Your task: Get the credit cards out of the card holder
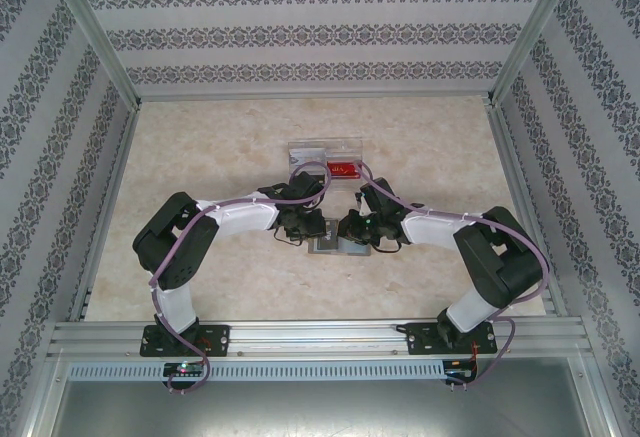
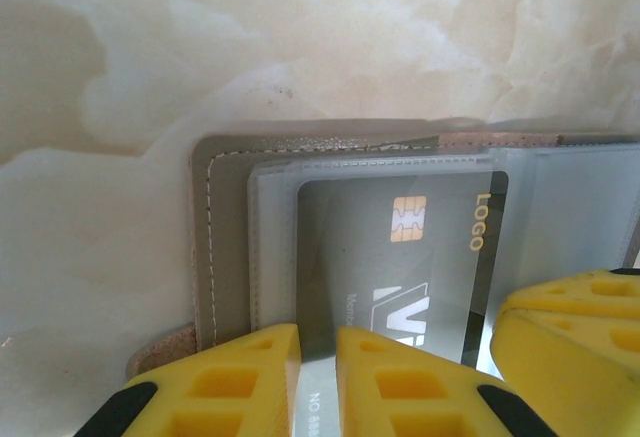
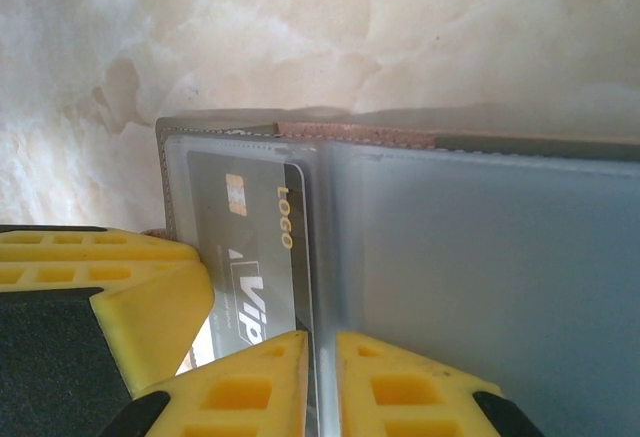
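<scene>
**A:** Start at the left. What is there?

**B:** The left arm [image 1: 235,219] reaches in over the cream, marble-look counter [image 1: 200,157]. The left gripper [image 2: 318,339] is over the left half of the small flat grey bifold card holder [image 2: 225,247], which lies open on the middle of the counter.

**A:** How wide is that gripper?

**B:** Its yellow fingers [image 2: 420,387] are drawn in to a thin slit. A dark grey credit card with a gold chip [image 2: 400,257] shows through the slit. I cannot tell whether it is pinched or only pressed.

**A:** Where does that card lie?

**B:** In the frosted plastic pocket on the holder's left half.

**A:** And further right?

**B:** The right gripper [image 3: 320,342] is just beside the left one, and its fingers are also nearly together. Their gap lines up with the pocket's edge at the fold. I cannot tell if they grip it. The right arm [image 1: 440,227] stretches away behind it.

**A:** What blocks the view?

**B:** In the left wrist view a finger of the right gripper covers the pocket's lower right. In the right wrist view a finger of the left gripper hides the holder's lower left corner. From above, both grippers cover much of the holder.

**A:** Anything else nearby?

**B:** A clear plastic box [image 1: 325,149] stands beyond the holder, apart from it. A reddish-orange card [image 1: 343,169] shows at its right end.
</scene>
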Tool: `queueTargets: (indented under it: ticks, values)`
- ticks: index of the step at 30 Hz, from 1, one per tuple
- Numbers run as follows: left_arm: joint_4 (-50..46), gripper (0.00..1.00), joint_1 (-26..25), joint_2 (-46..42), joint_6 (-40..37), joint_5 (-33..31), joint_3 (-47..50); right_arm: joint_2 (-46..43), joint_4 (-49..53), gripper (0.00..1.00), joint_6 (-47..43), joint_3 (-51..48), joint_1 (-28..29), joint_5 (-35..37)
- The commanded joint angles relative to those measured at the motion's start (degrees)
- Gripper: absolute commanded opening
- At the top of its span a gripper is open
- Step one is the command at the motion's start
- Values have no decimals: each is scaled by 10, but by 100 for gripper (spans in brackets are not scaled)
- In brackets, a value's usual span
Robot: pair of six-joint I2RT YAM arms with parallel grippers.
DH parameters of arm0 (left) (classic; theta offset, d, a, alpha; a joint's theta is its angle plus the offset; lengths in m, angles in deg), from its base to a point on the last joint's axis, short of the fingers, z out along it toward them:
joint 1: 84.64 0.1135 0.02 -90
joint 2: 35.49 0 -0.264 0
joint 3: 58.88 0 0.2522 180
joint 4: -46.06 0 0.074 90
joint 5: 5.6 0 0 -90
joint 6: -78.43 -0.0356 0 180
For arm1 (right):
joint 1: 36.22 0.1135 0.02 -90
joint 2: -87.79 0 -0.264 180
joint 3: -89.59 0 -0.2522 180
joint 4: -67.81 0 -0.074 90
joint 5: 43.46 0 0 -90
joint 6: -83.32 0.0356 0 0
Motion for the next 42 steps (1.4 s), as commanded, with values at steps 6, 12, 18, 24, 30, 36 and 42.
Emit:
queueTargets:
  ticks: [6,12,18,24,30,36,42]
  values:
    - [2,19,-9,16,5,6,-5,24,-18,18,0,4,11,-14]
    - [2,19,-10,18,5,7,-7,24,-26,17,4,7,15,-19]
    - [1,19,-11,19,5,7,-8,22,-28,10,5,6,15,-22]
    - [-11,19,-11,19,-1,1,-13,11,-20,0,1,-6,4,-15]
    - [-31,19,-10,17,-13,-17,-14,-10,-9,0,-9,-23,-22,-13]
    - [-41,18,-10,16,-17,-26,-17,-24,-3,0,-18,-35,-40,-19]
    - [-48,18,-10,17,-20,-30,-20,-34,1,0,-24,-44,-48,-21]
